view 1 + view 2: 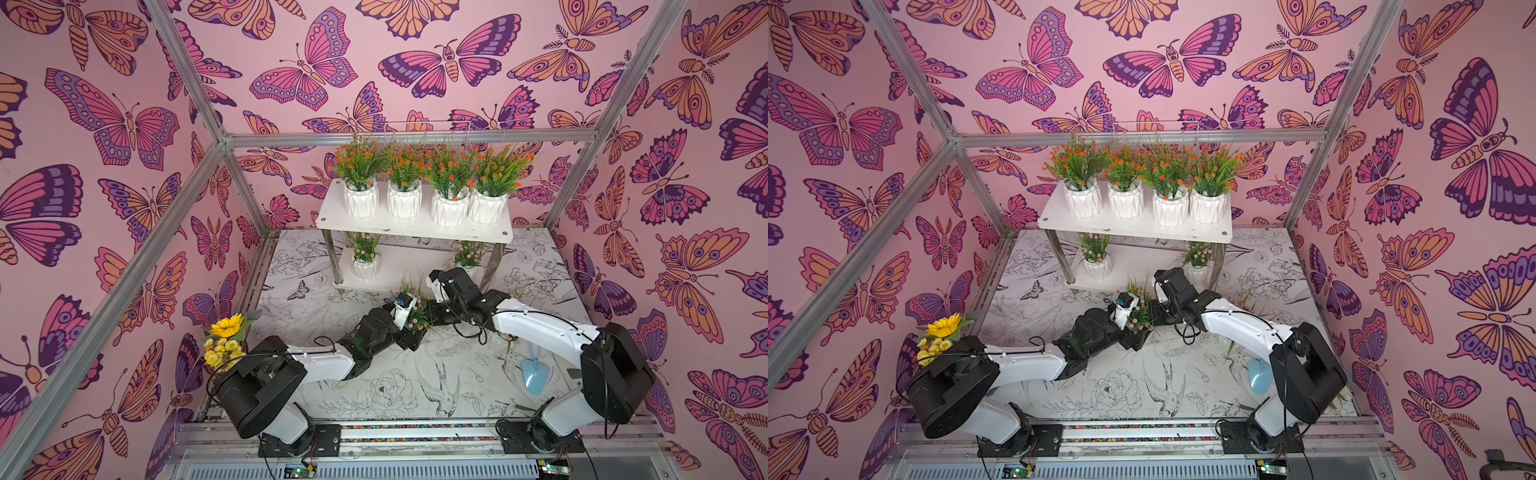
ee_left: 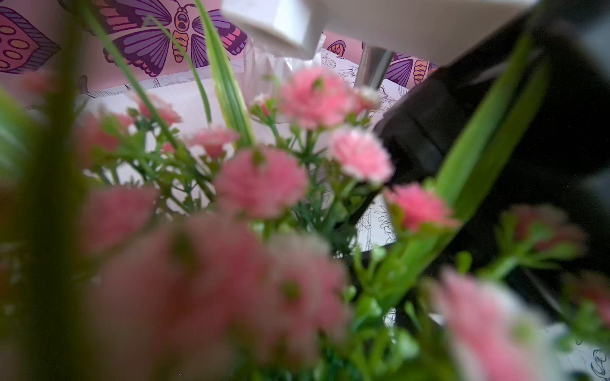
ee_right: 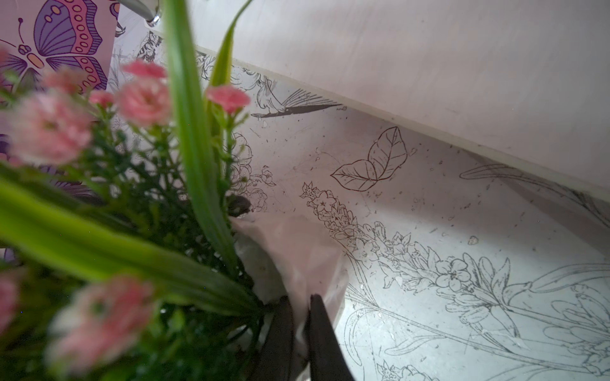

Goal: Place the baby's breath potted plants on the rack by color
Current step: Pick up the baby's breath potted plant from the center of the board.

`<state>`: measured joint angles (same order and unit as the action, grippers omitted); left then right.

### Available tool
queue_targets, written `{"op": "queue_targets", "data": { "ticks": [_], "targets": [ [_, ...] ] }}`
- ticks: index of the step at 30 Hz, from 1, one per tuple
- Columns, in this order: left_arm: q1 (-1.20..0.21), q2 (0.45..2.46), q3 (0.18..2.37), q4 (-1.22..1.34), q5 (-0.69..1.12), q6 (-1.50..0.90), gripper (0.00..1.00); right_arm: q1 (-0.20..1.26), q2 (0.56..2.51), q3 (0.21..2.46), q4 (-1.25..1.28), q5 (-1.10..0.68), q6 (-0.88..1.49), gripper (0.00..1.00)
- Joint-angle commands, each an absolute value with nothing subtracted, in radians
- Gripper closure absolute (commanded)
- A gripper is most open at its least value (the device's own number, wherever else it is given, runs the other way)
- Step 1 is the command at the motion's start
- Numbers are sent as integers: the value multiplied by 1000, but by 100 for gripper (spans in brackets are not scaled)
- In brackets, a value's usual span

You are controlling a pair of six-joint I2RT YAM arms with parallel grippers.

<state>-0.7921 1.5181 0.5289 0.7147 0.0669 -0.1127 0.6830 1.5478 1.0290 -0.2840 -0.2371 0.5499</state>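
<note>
Pink butterfly-print walls (image 1: pixel 374 62), silver metal frame bars (image 1: pixel 407 137) — white tabletop (image 1: pixel 395 382) inked with birds, flowers

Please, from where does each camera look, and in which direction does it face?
Both top views: high behind the robot, looking down and forward at the rack; left arm and right arm show.
Left wrist: low inside the pink-flowered plant, facing the rack; own fingers unseen.
Right wrist: faces the table; its fingers pinch the pot by its rim.
Shared: all show that plant.
</note>
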Motion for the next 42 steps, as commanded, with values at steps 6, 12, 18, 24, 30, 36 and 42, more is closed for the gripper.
{"op": "queue_targets", "data": {
  "ticks": [6,12,18,24,30,36,42],
  "targets": [
    [-793,1560,546,681,57,-112,6,684,1494,1035,-213,-265,561,100],
    [-792,1553,549,681,60,-112,16,684,1490,1025,-215,-258,558,100],
    [-790,1563,566,670,65,-110,30,684,1497,1011,-204,-254,560,100],
    [-785,1597,570,688,41,-126,34,684,1501,994,-205,-209,552,97],
    [-783,1609,569,705,43,-136,35,684,1503,982,-205,-188,553,94],
    [-782,1598,565,709,42,-134,36,683,1485,974,-214,-164,552,80],
    [-781,1581,561,705,33,-132,37,663,1450,961,-239,-135,548,78]
  ]
}}
